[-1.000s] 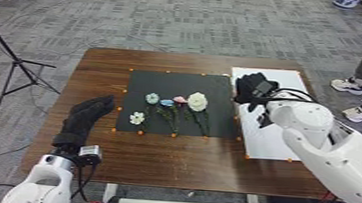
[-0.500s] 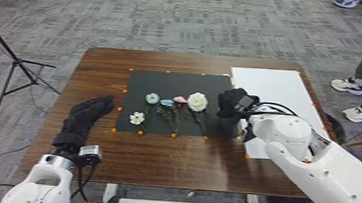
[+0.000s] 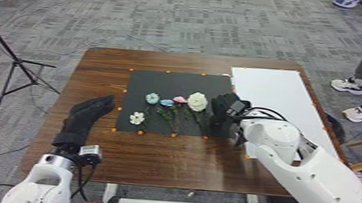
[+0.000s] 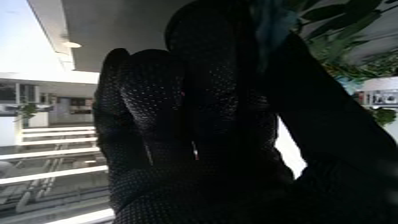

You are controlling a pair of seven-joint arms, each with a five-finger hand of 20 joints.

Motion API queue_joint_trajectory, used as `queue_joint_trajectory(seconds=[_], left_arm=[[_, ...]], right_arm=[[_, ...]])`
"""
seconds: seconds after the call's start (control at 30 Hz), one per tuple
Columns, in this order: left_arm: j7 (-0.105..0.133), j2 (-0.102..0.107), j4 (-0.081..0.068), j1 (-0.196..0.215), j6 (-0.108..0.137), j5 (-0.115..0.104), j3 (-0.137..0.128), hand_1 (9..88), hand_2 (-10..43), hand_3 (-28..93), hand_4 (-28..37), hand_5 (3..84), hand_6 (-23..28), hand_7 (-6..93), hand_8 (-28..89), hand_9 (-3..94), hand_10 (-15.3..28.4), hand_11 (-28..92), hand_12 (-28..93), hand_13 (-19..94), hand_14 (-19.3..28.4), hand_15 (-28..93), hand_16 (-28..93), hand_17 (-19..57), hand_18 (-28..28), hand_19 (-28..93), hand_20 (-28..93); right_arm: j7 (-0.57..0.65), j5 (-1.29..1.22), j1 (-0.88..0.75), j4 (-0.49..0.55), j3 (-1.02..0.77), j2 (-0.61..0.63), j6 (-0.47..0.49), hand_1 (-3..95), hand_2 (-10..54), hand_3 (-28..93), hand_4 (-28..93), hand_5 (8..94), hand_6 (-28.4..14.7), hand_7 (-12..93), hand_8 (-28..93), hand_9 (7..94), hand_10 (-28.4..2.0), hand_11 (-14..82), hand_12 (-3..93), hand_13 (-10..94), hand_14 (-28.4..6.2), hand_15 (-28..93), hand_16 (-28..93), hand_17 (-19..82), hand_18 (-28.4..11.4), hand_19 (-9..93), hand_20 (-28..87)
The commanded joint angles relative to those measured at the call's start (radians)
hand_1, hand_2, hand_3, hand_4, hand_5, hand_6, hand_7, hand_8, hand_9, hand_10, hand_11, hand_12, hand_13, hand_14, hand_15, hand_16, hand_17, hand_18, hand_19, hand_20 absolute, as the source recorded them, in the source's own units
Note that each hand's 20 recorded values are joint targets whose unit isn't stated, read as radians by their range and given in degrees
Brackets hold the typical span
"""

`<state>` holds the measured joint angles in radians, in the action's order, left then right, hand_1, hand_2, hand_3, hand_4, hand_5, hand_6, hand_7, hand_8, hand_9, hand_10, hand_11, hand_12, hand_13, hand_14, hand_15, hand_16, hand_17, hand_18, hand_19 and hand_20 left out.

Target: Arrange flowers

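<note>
On the black mat (image 3: 178, 81) lie several flowers: a small white one (image 3: 137, 118) at the left, a pale teal one (image 3: 152, 96), a blue one (image 3: 167, 103), a pink one (image 3: 179, 99) and a large white one (image 3: 197, 101). Just right of the large white flower, over the mat's right edge, my right hand (image 3: 221, 109) is open. In the right wrist view my right hand (image 4: 204, 100) has its fingers extended and the thumb apart, nothing visibly held. My left hand (image 3: 88, 113) is held open above the table, left of the mat.
A white sheet (image 3: 280, 97) covers the table's right part, partly under my right arm. Bare brown wood (image 3: 156, 163) runs along the near edge. In the right wrist view green leaves (image 4: 342, 47) stand beyond the thumb; what they belong to is unclear.
My right hand has moved left from over the white sheet to the mat's right edge, beside the large white flower. The left hand and the flowers have stayed put.
</note>
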<state>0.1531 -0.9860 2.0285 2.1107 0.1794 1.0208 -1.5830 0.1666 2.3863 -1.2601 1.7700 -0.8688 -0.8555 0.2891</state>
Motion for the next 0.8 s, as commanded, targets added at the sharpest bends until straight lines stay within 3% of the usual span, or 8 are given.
queue_joint_trajectory(seconds=[0.03,0.13,0.8], left_arm=[[-0.006,-0.009,0.011,0.022,-0.005,0.0,-0.01,26.8,-0.7,69,-20.8,45.9,5.1,14.7,-8,44.2,12.8,19,11,32,16.4,14,1,1.1,12.1,6,14],[-0.002,-0.011,0.012,0.023,-0.002,0.0,-0.009,26.7,-0.8,69,-20.7,46.0,5.1,14.7,-7,44.2,12.8,19,11,32,16.5,14,1,1.1,12.0,6,14],[-0.007,-0.011,0.011,0.019,0.002,0.004,-0.001,27.0,-1.0,69,-20.6,45.9,5.1,14.7,-7,44.2,12.8,19,11,32,16.4,14,1,1.0,12.1,5,14]], right_arm=[[-0.008,-0.01,-0.013,-0.014,-0.035,-0.008,0.028,34.3,-2.4,69,-17,79.3,1.2,26,0,86.4,-9.7,38.5,29.2,67,-14.6,68,38,28,-23.9,67,48],[-0.01,-0.011,-0.005,-0.019,-0.048,-0.014,0.028,30.8,-3.4,70,-16,79.4,0.9,26,-9,85.9,-10.1,38.6,29.1,67,-15.1,69,38,27,-24.2,67,48],[0.0,-0.064,0.002,-0.006,-0.117,-0.017,0.007,17.2,-9.1,67,-14,79.7,-0.9,24,-9,85.3,-12.9,38.0,29.2,65,-17.3,69,38,26,-25.7,66,49]])
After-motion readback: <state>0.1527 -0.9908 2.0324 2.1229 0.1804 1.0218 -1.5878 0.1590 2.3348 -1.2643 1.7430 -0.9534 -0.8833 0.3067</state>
